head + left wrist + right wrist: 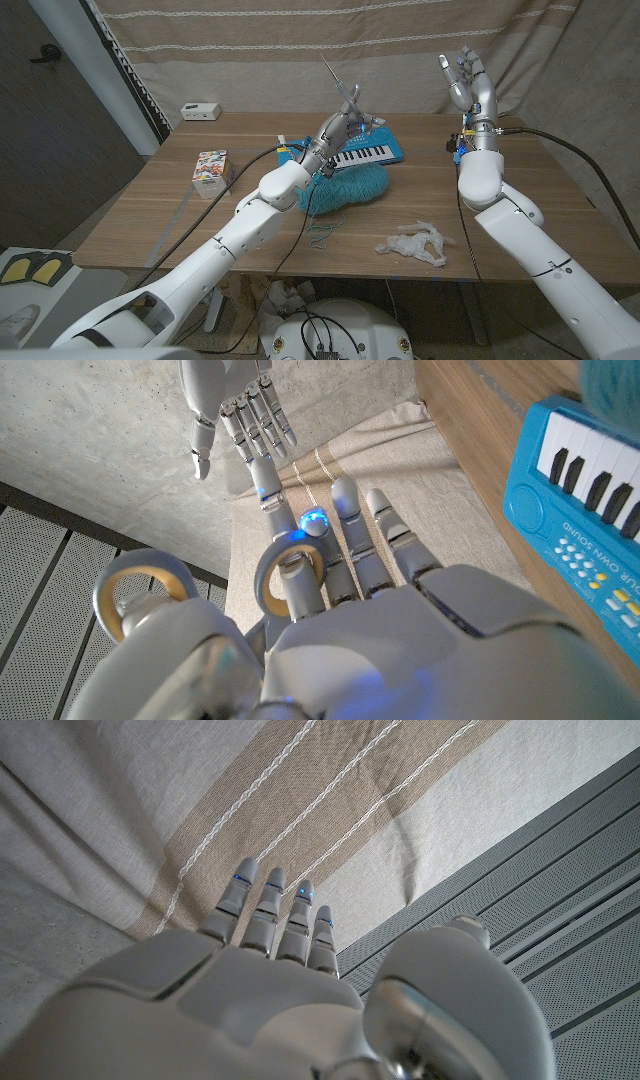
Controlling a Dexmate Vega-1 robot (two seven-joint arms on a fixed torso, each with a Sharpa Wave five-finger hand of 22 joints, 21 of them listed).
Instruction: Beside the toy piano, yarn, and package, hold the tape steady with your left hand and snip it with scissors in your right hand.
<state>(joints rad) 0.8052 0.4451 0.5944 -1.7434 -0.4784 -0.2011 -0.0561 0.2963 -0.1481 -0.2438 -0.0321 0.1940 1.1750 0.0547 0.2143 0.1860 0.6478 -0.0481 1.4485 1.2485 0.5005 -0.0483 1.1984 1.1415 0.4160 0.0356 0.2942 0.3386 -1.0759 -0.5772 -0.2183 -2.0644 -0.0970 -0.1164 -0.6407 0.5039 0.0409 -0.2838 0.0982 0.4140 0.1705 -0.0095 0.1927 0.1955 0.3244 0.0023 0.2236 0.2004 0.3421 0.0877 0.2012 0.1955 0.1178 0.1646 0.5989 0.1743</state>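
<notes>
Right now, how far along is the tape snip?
Done: the scissors are off the table, but the left hand holds them, blades up above the toy piano. In hand: the right hand is raised, open and empty. Left: I cannot spot the tape; nothing is steadied or cut.

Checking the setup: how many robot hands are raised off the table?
2: the left hand, with scissors, above the toy piano; the right hand, empty, raised near the curtain.
</notes>
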